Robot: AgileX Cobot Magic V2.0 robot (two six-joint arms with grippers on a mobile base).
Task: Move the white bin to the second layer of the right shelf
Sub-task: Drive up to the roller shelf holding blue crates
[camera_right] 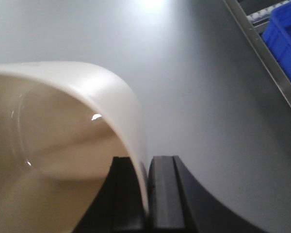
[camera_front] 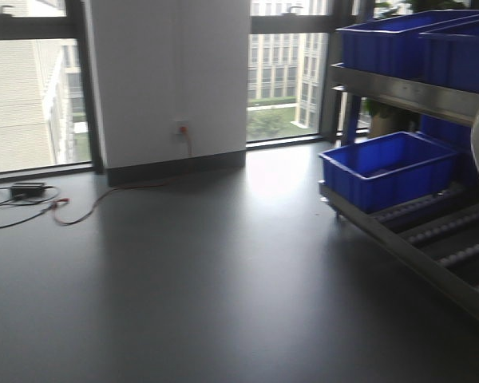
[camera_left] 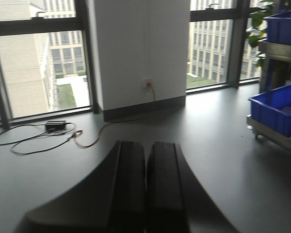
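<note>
Between the two black fingers of the right claw (camera_right: 146,194) sits the wall of the smooth cream-white plastic bin (camera_right: 63,121), pinched just below its rounded rim. One finger is inside the tub and the other outside, both tight against the plastic. The bin spreads out to the left of that claw and ahead of it, its hollow inside turned toward the wrist camera, with the dull grey floor (camera_right: 199,73) showing beyond its edge. Up and to the right of the claw, well apart from the bin, runs the flat steel front rail of the stainless-steel roller shelf level (camera_right: 269,56), and a deep blue rectangular plastic crate (camera_right: 286,43) rests on the rollers behind it. The left claw (camera_left: 146,189) hangs over bare floor with its black fingers pressed side by side and nothing between them. Ahead of it and to its left a thin black cable (camera_left: 34,141) loops across the floor near the broad white pillar (camera_left: 136,48) between the windows.
</note>
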